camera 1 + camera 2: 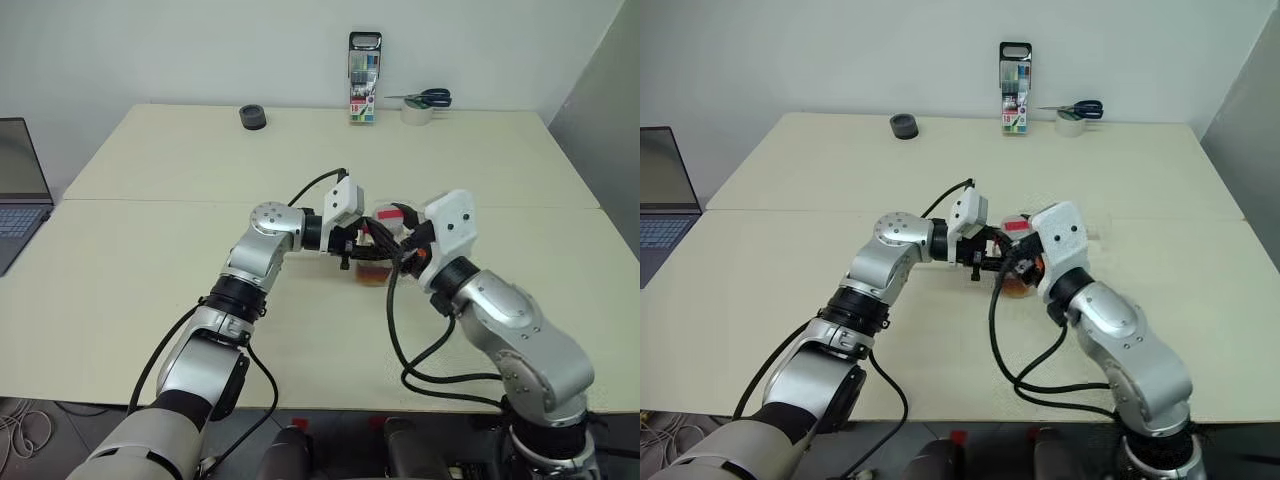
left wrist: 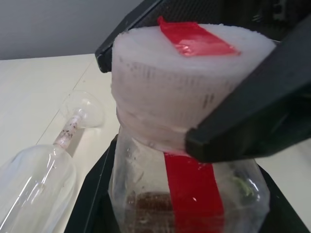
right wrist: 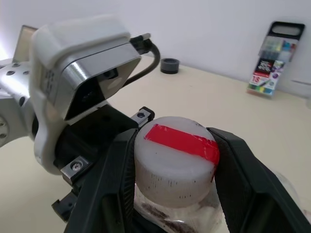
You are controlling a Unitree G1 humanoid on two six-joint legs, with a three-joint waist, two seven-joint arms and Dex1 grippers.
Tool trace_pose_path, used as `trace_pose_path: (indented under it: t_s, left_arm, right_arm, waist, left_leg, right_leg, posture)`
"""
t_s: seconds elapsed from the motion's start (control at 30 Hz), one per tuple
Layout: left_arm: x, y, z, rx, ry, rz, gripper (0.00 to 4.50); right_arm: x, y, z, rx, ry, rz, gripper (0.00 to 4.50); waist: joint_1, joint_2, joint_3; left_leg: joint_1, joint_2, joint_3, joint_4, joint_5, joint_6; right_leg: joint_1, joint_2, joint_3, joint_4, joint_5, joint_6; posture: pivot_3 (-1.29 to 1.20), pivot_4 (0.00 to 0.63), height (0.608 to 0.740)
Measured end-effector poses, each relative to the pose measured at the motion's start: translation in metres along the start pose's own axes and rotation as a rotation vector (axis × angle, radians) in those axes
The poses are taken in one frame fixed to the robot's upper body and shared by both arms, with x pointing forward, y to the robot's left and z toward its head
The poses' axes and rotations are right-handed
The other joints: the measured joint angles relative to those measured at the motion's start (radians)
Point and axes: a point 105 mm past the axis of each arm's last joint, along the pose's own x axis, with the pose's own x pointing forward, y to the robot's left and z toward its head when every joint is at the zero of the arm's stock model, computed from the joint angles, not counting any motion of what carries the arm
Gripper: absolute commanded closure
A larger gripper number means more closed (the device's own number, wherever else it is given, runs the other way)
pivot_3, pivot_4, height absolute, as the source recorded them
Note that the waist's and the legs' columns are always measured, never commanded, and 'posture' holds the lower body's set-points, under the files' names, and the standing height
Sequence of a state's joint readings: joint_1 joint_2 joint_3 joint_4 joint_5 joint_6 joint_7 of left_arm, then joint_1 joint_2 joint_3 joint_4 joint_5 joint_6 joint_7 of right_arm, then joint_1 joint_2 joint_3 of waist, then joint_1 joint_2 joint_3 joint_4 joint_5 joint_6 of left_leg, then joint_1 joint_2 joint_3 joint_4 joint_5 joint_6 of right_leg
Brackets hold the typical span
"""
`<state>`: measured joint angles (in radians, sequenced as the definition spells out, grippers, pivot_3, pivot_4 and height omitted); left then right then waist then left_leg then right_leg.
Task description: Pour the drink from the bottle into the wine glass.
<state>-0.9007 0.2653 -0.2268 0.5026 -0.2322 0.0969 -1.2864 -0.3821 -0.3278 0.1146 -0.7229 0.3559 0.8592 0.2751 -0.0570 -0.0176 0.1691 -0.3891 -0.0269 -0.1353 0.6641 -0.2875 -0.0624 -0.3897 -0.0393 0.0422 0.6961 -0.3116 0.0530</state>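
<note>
Risked squirting amber drink once white red-taped cap, clenched by right gripper, loosened under tight clamp of left gripper on small clear plastic bottle.

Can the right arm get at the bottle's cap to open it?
Probably yes. The right gripper already has its jaws on either side of the white cap, with nothing in between, while the left gripper holds the bottle lower down.

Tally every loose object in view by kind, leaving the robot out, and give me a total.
bottle: 1
wine glass: 1
rolls: 2, dark roll and pale roll
marker pack: 1
scissors: 1
laptop: 1
Total: 7
</note>
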Motion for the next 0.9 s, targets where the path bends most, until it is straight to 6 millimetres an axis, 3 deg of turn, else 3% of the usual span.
trace_pose_path:
  t_s: [0.2,0.33,0.37,0.57,0.77,0.9]
  left_arm:
    - [-0.003,-0.001,0.000,-0.004,0.000,-0.009,2.71]
    - [-0.001,-0.003,-0.001,-0.008,0.003,-0.030,2.72]
    - [-0.001,-0.003,-0.001,-0.008,0.004,-0.032,2.72]
    - [-0.002,-0.004,0.004,0.016,0.002,-0.034,2.73]
    - [-0.002,-0.003,0.003,0.014,0.006,-0.033,2.74]
    - [-0.001,-0.004,0.002,0.007,0.003,-0.037,2.74]
  right_arm:
    - [0.006,-0.022,0.005,-0.010,0.085,0.340,2.63]
    - [0.003,-0.025,0.005,0.022,0.120,0.417,2.63]
    - [0.003,-0.025,0.005,0.029,0.116,0.417,1.89]
    - [-0.006,-0.011,0.013,0.057,0.058,0.418,0.02]
    - [-0.020,-0.002,0.021,-0.019,0.037,0.367,0.00]
    - [-0.015,-0.003,0.018,-0.034,0.027,0.287,0.00]
  waist:
    - [-0.001,0.000,0.000]
    - [0.000,0.000,0.000]
    - [0.000,0.000,0.000]
    - [0.001,0.000,0.000]
    - [0.002,0.000,0.000]
    - [0.000,0.000,0.000]
  left_leg:
    - [0.001,0.001,0.001,0.000,-0.002,0.004]
    - [0.000,0.001,0.000,-0.001,-0.002,0.004]
    - [0.000,0.001,0.000,-0.001,-0.001,0.003]
    - [-0.002,0.002,-0.001,0.000,0.000,0.000]
    - [-0.002,0.001,-0.001,0.000,0.000,0.000]
    - [-0.001,0.000,0.000,0.000,0.000,0.000]
  right_leg:
    - [0.001,0.001,-0.001,0.000,0.000,0.000]
    - [0.000,0.000,-0.001,0.000,0.000,0.000]
    - [0.000,0.000,-0.001,0.000,0.000,0.000]
    - [0.000,-0.005,-0.001,0.000,0.000,0.000]
    - [0.000,-0.005,-0.001,0.000,0.000,0.000]
    - [0.000,-0.004,-0.001,0.000,0.000,0.000]
  posture:
    - [0.00,0.150,0.740]
    - [0.00,0.150,0.740]
    - [0.00,0.150,0.740]
    - [0.00,0.150,0.740]
    - [0.00,0.150,0.740]
    - [0.00,0.150,0.740]
